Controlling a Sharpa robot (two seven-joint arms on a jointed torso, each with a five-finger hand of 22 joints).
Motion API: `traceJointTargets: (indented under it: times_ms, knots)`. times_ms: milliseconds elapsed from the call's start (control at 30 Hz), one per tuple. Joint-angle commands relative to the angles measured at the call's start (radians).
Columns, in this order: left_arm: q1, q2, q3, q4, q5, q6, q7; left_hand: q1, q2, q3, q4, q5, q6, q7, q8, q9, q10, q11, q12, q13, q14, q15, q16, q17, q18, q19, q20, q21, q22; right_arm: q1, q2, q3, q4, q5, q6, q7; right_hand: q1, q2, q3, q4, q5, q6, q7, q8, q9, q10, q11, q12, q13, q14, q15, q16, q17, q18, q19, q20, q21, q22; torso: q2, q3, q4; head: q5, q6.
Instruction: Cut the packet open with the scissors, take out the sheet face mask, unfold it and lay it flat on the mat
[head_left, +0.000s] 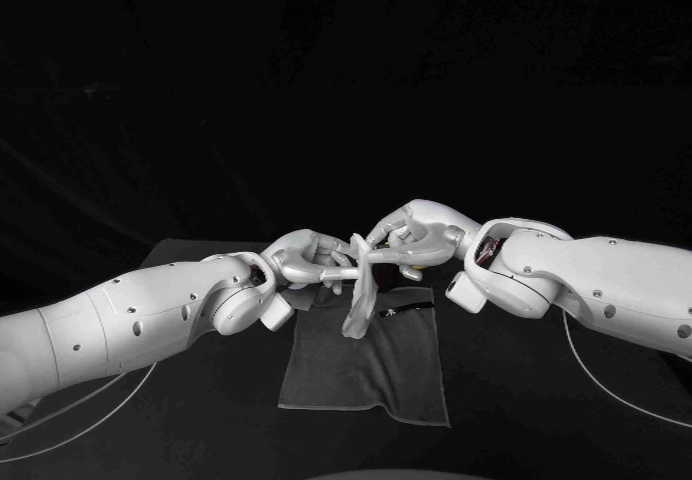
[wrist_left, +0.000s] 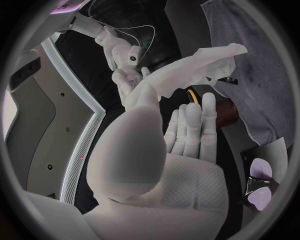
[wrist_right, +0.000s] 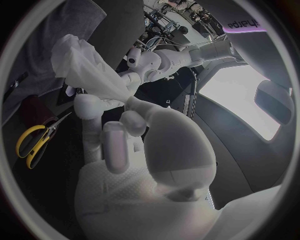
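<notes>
Grey cloth mat (head_left: 368, 372); right hand (head_left: 415, 236) pinches limp white mask (head_left: 361, 292), left hand part open beside it.

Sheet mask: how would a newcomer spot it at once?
Find the grey mat on the black table. Above its far end the left hand and right hand meet, only the right holding the sheet mask: a pale, limp, crumpled strip hanging, unlike the rigid hands.

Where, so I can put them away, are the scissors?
Right wrist view: the yellow-handled scissors lie on the black table beside the grey mat, near the raised mask.
</notes>
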Motion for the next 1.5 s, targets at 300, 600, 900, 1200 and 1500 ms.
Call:
traceJointTargets:
  times_ms: [300,600,900,1200,1500]
  knots:
    - [-0.002,0.01,0.0,0.021,0.026,-0.004,0.051,0.056,0.08,-0.022,-0.011,0.0,0.137,-0.015,0.066,0.028,0.024,-0.014,0.025,0.005,-0.001,-0.009,0.013,-0.005,0.011,0.004,0.0,-0.011,-0.003,-0.001,0.013,-0.001,-0.019,-0.026,-0.014,-0.011,-0.003,0.011,0.008,-0.002,0.006,0.005,0.0,0.054,0.056,0.009,0.0,0.0,0.001,0.062,-0.006,0.006,0.094,0.016,0.004,0.002,0.005,0.002,0.0,0.0006,0.0009,0.0,-0.001]
    - [-0.003,0.012,0.0,0.019,0.05,0.0,0.072,0.153,0.17,0.014,-0.021,0.001,0.273,-0.04,0.108,0.035,0.073,-0.031,0.025,0.0,0.005,-0.023,0.015,-0.009,0.012,0.008,-0.009,-0.008,0.002,-0.003,0.015,-0.001,-0.023,-0.032,-0.013,-0.016,-0.003,0.011,0.008,-0.002,0.006,0.005,0.0,0.054,0.056,0.009,0.0,0.0,0.001,0.062,-0.006,0.006,0.094,0.016,0.004,0.002,0.005,0.002,0.0,-0.0004,-0.0007,-0.001,-0.004]
    - [-0.002,0.003,0.0,0.002,0.035,-0.045,0.053,0.214,0.215,0.067,-0.032,0.001,0.326,-0.031,0.129,0.05,0.134,-0.065,0.006,-0.016,0.032,-0.055,0.023,-0.011,0.013,0.026,-0.033,0.026,0.031,-0.003,0.005,-0.002,-0.024,-0.036,-0.032,-0.014,-0.004,0.011,0.009,-0.003,0.006,0.004,0.0,0.055,0.056,0.009,0.0,0.0,0.002,0.061,-0.006,0.005,0.093,0.016,0.003,0.002,0.004,0.002,-0.001,0.0005,-0.0003,-0.004,-0.002]
    - [-0.001,-0.026,0.0,-0.008,-0.071,-0.096,0.015,0.229,0.195,0.103,-0.028,0.002,0.328,-0.018,0.133,0.063,0.155,-0.079,-0.009,-0.024,0.112,-0.07,0.048,0.071,0.012,0.042,-0.052,0.062,0.061,-0.003,-0.012,-0.002,-0.031,-0.055,-0.066,-0.023,-0.004,0.01,0.01,-0.003,0.006,0.004,0.0,0.055,0.057,0.01,0.0,0.001,0.003,0.062,-0.006,0.006,0.094,0.016,0.004,0.002,0.007,0.003,-0.001,0.0005,-0.0008,-0.009,-0.001]
    - [0.047,-0.049,0.001,0.01,-0.163,-0.097,-0.019,0.253,0.173,0.154,-0.03,0.003,0.327,-0.007,0.128,0.067,0.159,-0.084,-0.025,-0.033,0.126,-0.077,0.046,0.077,0.011,0.04,-0.065,0.085,0.084,-0.003,-0.007,-0.003,-0.048,-0.139,-0.103,-0.089,-0.005,0.008,0.011,-0.004,0.006,0.004,0.0,0.056,0.058,0.01,0.0,0.0,0.002,0.061,-0.006,0.003,0.091,0.016,0.003,0.002,0.005,0.003,-0.003,0.0004,-0.0014,-0.011,0.0]
